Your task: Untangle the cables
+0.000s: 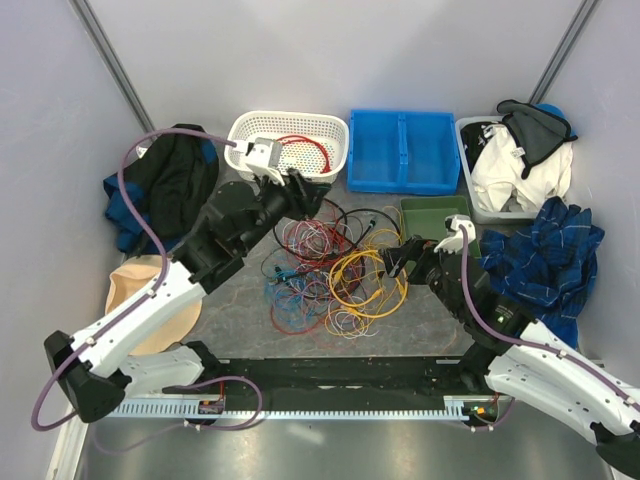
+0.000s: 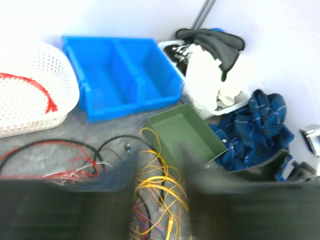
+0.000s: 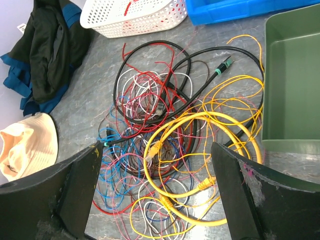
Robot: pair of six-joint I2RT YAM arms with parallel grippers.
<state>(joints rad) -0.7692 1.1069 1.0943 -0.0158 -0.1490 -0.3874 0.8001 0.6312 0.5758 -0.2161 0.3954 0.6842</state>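
Early in the job by my read: one red cable (image 1: 305,145) lies in the white basket (image 1: 240,125), everything else is one knotted heap of cables (image 1: 320,270) mid-table between the two arms, in front of the basket and the blue bin (image 1: 400,150), its right edge just beside the green tray (image 1: 435,208). Left gripper (image 1: 305,195) hangs at the near right corner of the basket, over the far edge of the heap; wrist view is smeared, fingers (image 2: 75,210) look partway apart and I see nothing caught between them. Right gripper (image 3: 155,200) is spread wide, holding nothing, hovering above the right edge of the heap with the thick yellow patch cable (image 3: 225,117) right under it. That yellow loop lies mostly on top and its plugs show, so I judge it the next pick. The move needs a pinch on one strand only, near a plug end, then a slow lift to see what drags along. Thin red, blue and white wires thread through the loop, and the black cable with the green-banded plug (image 3: 222,65) crosses nearby. I'd have the left arm pin the heap while the right pulls
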